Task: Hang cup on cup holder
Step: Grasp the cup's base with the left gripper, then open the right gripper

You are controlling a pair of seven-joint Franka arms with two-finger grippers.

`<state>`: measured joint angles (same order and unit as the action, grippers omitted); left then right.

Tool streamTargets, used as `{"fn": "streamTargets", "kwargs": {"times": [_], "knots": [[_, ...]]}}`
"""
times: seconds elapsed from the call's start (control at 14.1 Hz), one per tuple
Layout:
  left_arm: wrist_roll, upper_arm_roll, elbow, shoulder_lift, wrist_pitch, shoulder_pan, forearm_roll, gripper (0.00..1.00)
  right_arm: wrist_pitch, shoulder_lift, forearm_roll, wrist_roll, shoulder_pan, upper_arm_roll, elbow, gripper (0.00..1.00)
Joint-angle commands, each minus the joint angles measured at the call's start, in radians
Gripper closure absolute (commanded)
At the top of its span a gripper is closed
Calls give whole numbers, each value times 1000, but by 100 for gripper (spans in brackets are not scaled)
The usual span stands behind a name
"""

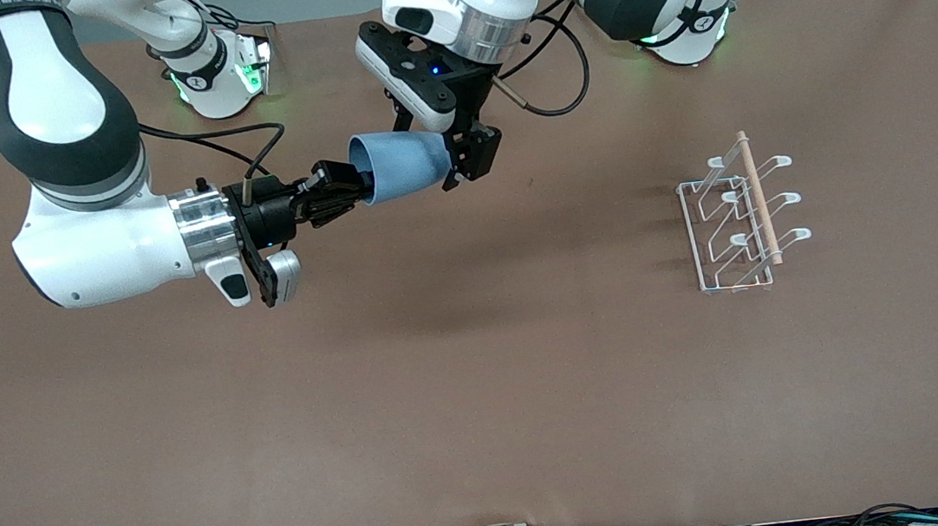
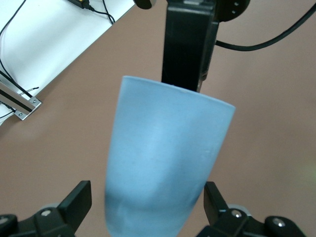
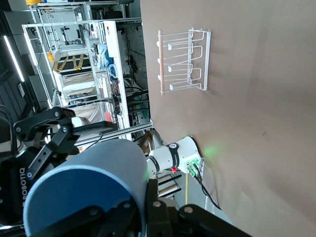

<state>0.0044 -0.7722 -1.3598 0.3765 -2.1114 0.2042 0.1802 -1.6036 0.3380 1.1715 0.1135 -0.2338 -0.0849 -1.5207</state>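
1. Cup: light blue, lying sideways in the air above the table, between the two grippers, over the part of the table toward the robot bases. Rim faces the right arm, base faces the left arm.
2. Right gripper: clamped on the cup's rim wall, one finger inside the mouth, one outside, as the right wrist view shows. It carries the cup.
3. Left gripper: at the cup's base end, fingers spread. In the left wrist view they stand either side of the cup w/ a gap on each side, apparently not touching. Not gripping.
4. Cup holder: white wire rack w/ wooden rod on top, standing on the table toward the left arm's end, well apart from the cup and both grippers. No cup on any prong.
5. Judgement: this looks like a handover, right to left, not yet completed.
6. Risk A: right lets go before left has closed; cup drops to the table and may roll.
7. Risk B: left closes on the tapered base end; matte plastic narrows there, so the cup could squeeze out of the fingers or tilt.
8. Risk C: both clamp and pull at once; thin wall may deform or the rim grip may slip.
9. Risk D: cup held skewed after transfer; mouth would then miss the angled prong, or knock the light rack along the table.
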Motion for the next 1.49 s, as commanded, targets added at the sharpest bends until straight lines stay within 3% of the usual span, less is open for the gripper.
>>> {"fn": "streamTargets", "kwargs": {"times": [0.0,0.21,0.28,0.43,0.57,0.71,0.85,0.92,1.0,1.14,1.42], "knots": [[-20,4,24,30,-10,24,28,0,17,-7,25,15,-4,5,-10,94],[-23,4,24,36,-21,24,77,10,22,-7,25,15,-2,5,-10,94],[-24,4,24,42,-21,26,93,21,21,-7,23,15,-2,5,-10,94],[-26,4,24,45,-21,30,97,53,22,-7,23,15,-2,5,-10,94],[-26,4,22,45,-21,30,99,72,22,-7,23,17,-2,5,-12,94],[-27,4,22,45,-21,30,99,82,22,-7,23,17,-2,5,-10,93],[-26,4,22,42,-19,27,100,83,22,-7,23,15,-1,5,-10,92],[-24,4,22,39,-15,23,101,83,22,-7,25,6,1,5,-10,79],[-23,4,21,38,-10,21,102,83,24,-7,23,15,2,5,-10,1],[-23,5,16,36,-4,14,104,83,22,-7,23,15,7,7,-9,0],[-15,28,16,35,132,9,105,82,22,-19,-18,14,8,30,-13,0]]}}
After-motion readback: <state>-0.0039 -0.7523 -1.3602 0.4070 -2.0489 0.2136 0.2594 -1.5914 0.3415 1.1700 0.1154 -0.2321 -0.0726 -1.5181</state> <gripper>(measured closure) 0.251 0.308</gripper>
